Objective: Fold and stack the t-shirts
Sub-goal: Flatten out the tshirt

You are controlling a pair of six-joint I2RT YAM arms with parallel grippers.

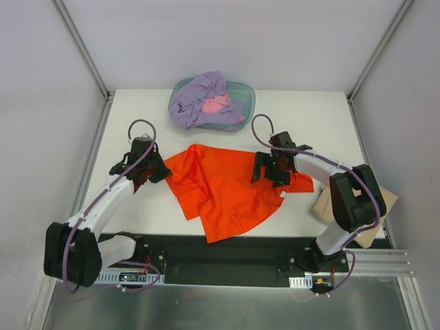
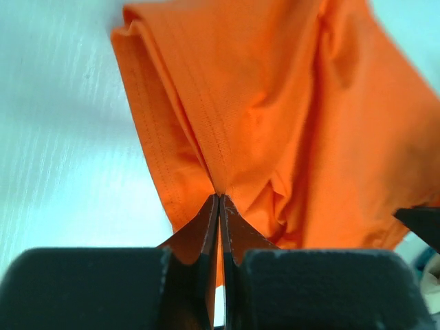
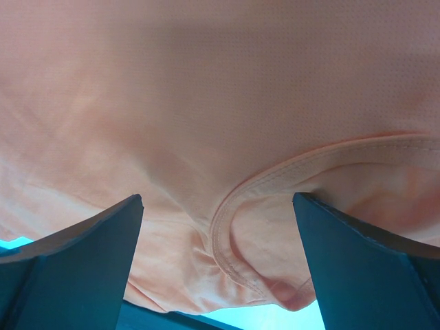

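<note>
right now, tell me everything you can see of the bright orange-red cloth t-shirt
The bright orange-red cloth t-shirt looks like a soft, thin knit with stitched seams. It lies rumpled and partly spread on the white table between the two arms. The left gripper is shut on a pinched fold at its left edge. The right gripper is open over its right side, where a curved hem shows; whether it touches there is unclear.

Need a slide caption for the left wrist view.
Left gripper shut on a fold of the orange t-shirt over the white table.
</note>
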